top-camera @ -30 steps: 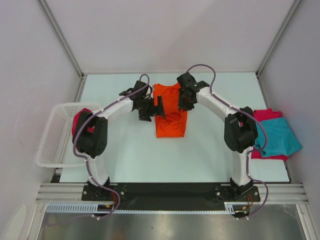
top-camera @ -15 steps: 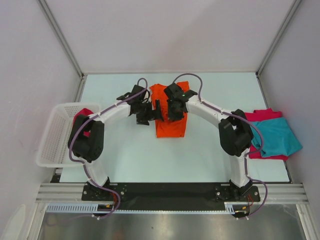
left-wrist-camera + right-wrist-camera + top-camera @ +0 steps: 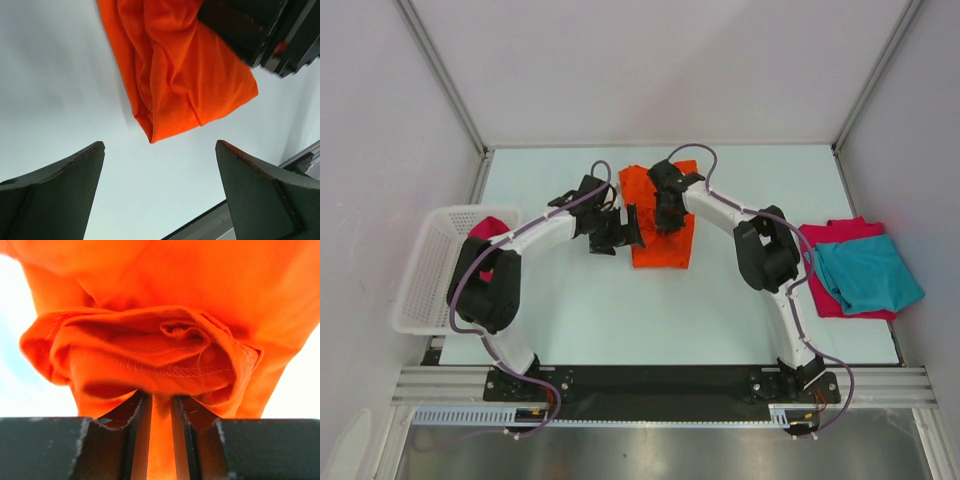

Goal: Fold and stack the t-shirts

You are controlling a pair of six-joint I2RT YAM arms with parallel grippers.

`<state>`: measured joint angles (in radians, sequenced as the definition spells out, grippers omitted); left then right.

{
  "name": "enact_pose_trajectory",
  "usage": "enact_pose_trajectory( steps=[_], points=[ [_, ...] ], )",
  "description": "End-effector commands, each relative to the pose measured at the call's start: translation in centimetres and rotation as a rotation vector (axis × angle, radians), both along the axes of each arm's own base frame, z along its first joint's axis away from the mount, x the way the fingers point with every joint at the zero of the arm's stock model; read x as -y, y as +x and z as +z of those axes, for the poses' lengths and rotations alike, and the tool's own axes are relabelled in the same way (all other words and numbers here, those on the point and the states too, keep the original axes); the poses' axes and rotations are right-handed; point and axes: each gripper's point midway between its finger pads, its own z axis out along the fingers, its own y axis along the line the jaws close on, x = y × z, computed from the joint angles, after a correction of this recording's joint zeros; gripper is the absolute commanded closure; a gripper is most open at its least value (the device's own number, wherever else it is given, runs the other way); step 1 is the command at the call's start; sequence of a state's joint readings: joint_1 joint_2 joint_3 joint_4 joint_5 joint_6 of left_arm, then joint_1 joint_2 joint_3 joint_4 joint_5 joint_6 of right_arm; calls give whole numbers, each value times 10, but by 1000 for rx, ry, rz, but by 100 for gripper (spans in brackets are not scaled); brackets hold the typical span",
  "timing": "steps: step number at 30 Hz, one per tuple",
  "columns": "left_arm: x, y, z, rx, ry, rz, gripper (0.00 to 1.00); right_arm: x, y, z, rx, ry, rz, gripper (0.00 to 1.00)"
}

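Note:
The bright orange t-shirt (image 3: 665,248) lies folded narrow in the middle of the table. My right gripper (image 3: 666,212) sits over its upper part, shut on a bunched fold of orange t-shirt (image 3: 160,285) that runs down between the fingers of the right gripper (image 3: 160,400). Just off the shirt's left edge my left gripper (image 3: 628,228) stands wide open and empty. In the left wrist view the left gripper (image 3: 160,147) hangs over bare table, a corner of the orange t-shirt (image 3: 175,80) just ahead. A teal t-shirt (image 3: 870,275) lies on a crimson t-shirt (image 3: 845,232) at the right.
A white mesh basket (image 3: 425,275) stands at the table's left edge with a red t-shirt (image 3: 488,228) inside, partly behind my left arm. Grey walls enclose the table on three sides. A black rail (image 3: 660,380) runs along the near edge.
My right gripper has come down onto the orange shirt and its jaws have closed in on it. The shirt's top now bunches left. My left gripper shifted slightly and stays open.

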<state>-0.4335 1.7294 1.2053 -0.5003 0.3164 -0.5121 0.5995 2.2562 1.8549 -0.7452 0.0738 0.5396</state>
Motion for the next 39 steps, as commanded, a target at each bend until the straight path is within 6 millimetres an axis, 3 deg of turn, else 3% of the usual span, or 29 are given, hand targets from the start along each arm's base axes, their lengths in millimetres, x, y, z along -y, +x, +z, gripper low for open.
enact_pose_trajectory(
  steps=[1,6,15,19,22,27,33,39],
  points=[
    [-1,-1,12,54,-8,-13,2,2,39,27,112,-8,-17,75],
    [-1,-4,9,48,-13,-13,2,6,50,43,142,-17,-20,74],
    [0,-5,11,53,-23,-13,2,25,61,28,103,-51,-54,75],
    [1,-6,6,47,-27,-11,2,35,39,36,90,-57,-53,75],
    [3,-9,-2,33,-33,-11,2,44,11,42,87,-37,-59,73],
    [14,-9,-16,19,-37,-31,3,61,-29,38,61,-47,-57,72],
    [29,-17,-33,-11,-29,-68,4,64,-45,42,59,-47,-47,71],
    [30,-19,-38,-17,-28,-68,4,57,-59,49,51,-47,-18,72]
  ],
)
